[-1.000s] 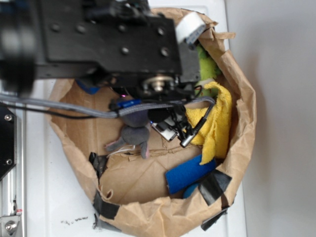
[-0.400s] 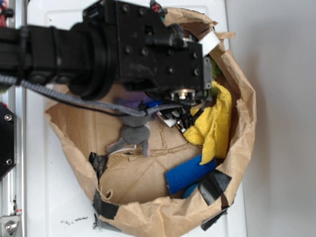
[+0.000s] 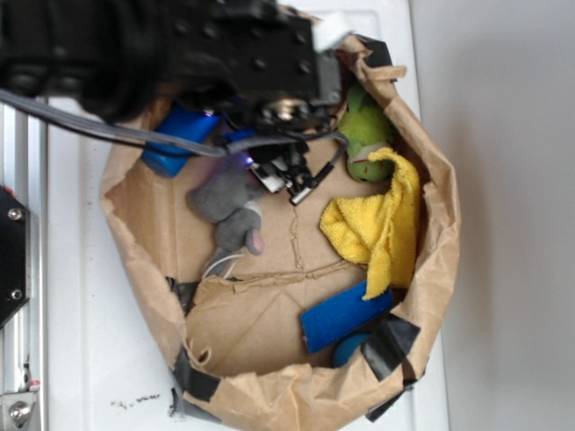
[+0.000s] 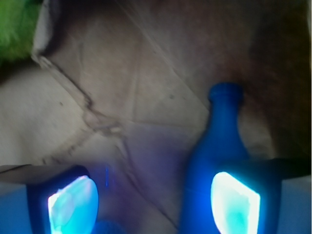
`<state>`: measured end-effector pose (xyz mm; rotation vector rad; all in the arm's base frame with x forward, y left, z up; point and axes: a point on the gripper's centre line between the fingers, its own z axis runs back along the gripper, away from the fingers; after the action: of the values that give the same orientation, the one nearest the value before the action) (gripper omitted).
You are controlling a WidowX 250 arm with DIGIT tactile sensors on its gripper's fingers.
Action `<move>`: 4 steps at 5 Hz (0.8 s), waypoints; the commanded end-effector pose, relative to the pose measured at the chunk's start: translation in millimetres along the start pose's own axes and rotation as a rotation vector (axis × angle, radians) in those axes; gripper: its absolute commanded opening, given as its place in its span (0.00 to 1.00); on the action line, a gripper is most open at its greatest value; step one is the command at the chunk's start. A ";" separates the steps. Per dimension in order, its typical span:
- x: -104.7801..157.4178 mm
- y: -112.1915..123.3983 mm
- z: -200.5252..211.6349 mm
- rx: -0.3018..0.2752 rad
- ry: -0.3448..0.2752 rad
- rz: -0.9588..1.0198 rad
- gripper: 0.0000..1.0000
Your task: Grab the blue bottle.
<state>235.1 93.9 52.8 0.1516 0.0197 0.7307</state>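
1. Hovering over the upper-left corner of the paper bag (image 3: 431, 269), with the bottle (image 3: 177, 144) lying there against the bag wall, half hidden under the arm.
2. Spread wide, the gripper (image 4: 153, 202): two glowing pads (image 4: 73, 204) well apart in the wrist view, nothing between them yet.
3. Sitting off centre: bottle body (image 4: 214, 156) behind the right-hand pad, neck and cap pointing away up the frame.
4. Best shifted sideways toward the bottle until the body lies midway between the pads, then lowered and closed across the cylinder, not the thin neck.
5. Tight on that side: crumpled bag wall just beside the bottle, likely to snag a finger.
6. Grey plush (image 3: 225, 202) close below, green toy (image 3: 367, 135) and yellow cloth (image 3: 377, 229) further right; open bag floor toward the middle for any retreat.
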 end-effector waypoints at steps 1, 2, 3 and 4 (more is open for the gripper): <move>-13.2 36.0 2.7 -0.028 0.007 0.000 1.00; -17.0 33.8 -0.9 -0.038 0.007 0.016 1.00; -16.3 32.3 -4.3 -0.037 0.014 0.022 1.00; -17.2 33.4 -6.1 -0.036 0.021 0.026 1.00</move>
<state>208.9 89.5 47.7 0.1083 0.0328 0.6974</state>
